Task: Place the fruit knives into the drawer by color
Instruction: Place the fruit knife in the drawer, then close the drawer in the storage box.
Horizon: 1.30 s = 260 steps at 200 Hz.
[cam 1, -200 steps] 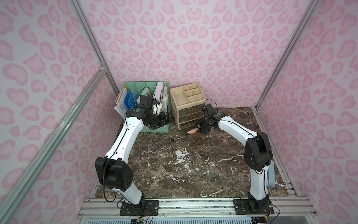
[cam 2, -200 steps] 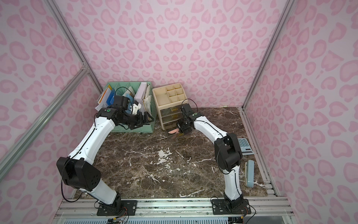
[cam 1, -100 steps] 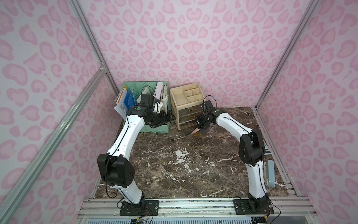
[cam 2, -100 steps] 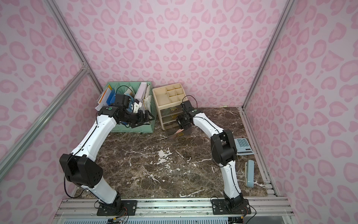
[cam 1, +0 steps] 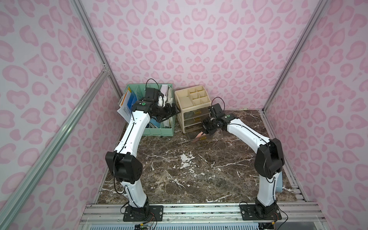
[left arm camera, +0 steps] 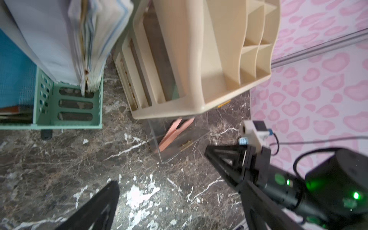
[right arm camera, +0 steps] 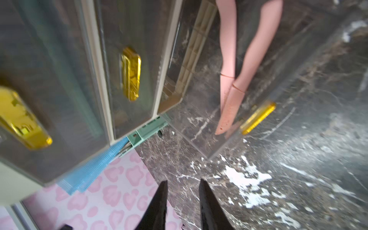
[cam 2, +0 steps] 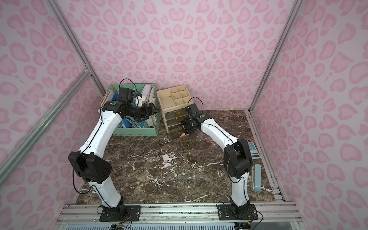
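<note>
In both top views we find two slim pink plastic knives (cam 1: 199, 135) inside the clear pulled-out drawer (cam 1: 192, 140), roughly eight o'clock from our right claw (cam 1: 209, 131), its jaws slightly apart, apparently empty.

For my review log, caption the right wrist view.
Two pink knives lie in the pulled-out clear drawer; the right hand hovers empty nearby.

A dark marble tabletop (cam 1: 199, 179) is carrying a green file crate (cam 1: 159, 131) at eleven o'clock and a beige drawer unit (cam 1: 182, 99) at twelve (just beside it), while a calculator (cam 2: 253, 153) and a pale blue case (cam 2: 256, 178) are lying at three and four o'clock.
</note>
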### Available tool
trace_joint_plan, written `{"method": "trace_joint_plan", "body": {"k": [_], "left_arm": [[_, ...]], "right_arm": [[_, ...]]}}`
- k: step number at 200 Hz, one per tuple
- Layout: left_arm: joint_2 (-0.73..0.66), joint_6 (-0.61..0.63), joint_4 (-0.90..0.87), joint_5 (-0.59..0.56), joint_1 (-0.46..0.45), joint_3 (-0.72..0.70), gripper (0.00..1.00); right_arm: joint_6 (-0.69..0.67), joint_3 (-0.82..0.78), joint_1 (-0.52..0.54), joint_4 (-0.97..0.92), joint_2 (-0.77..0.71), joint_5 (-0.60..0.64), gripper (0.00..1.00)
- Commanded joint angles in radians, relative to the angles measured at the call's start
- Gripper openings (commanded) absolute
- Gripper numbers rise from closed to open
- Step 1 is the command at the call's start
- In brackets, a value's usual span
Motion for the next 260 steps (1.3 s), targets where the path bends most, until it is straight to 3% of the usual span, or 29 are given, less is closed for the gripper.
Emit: {"method": "trace_joint_plan", "body": {"k": [1,45,80,163,260], "left_arm": [[0.053,-0.058,-0.052,-0.014,-0.009,0.102,0.93],[0.224,-0.077,-0.179,-0.05,-0.039,0.373,0.77],[0.302,-0.092,-0.2,-0.09,-0.057,0.456,0.6],[0.417,-0.08,-0.114,-0.173,-0.075,0.554,0.6],[0.446,-0.042,-0.168,-0.178,-0.085,0.568,0.6]], "right_arm": [[-0.049,-0.17,0.001,0.126,-0.119,0.0,0.26],[-0.092,-0.563,-0.018,0.346,-0.323,-0.05,0.08],[-0.116,-0.717,-0.025,0.492,-0.387,-0.06,0.02],[-0.129,-0.832,-0.039,0.69,-0.383,-0.064,0.01],[-0.123,-0.791,-0.091,0.855,-0.149,-0.139,0.0]]}}
